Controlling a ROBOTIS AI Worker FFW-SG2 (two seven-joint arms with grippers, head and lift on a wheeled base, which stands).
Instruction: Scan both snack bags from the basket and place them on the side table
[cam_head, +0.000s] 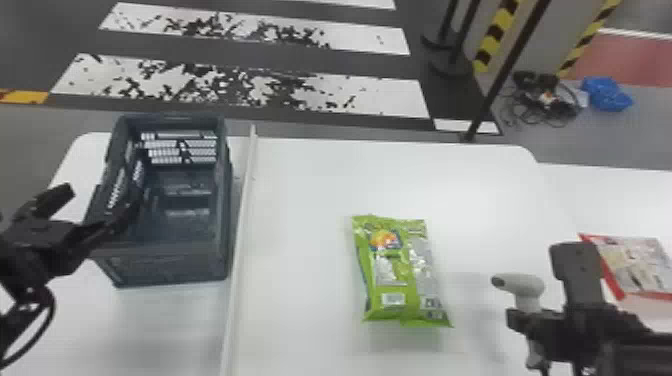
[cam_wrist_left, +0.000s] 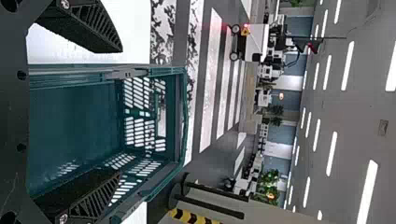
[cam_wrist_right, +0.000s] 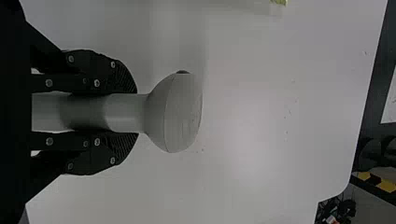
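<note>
The right gripper (cam_wrist_right: 135, 112) is clamped around the handle of the grey scanner (cam_wrist_right: 173, 114). Left of it, near but not touching, the green bag (cam_head: 395, 275) lies flat on the table (cam_head: 305, 250), label up; scanning and moving it seem left to do. The left gripper (cam_head: 100, 199), fingers apart, straddles the basket's (cam_head: 167, 267) left wall, well away from that bag. Off right lies the red bag (cam_head: 637, 262), probably finished (judging by its side-table spot).

Bright indoor light — soft shadows
Ceiling strips (cam_wrist_left: 367, 193) glow in the left wrist view; glare on the table (cam_head: 310, 200) — faint shade beside the green bag (cam_head: 395, 270).
</note>
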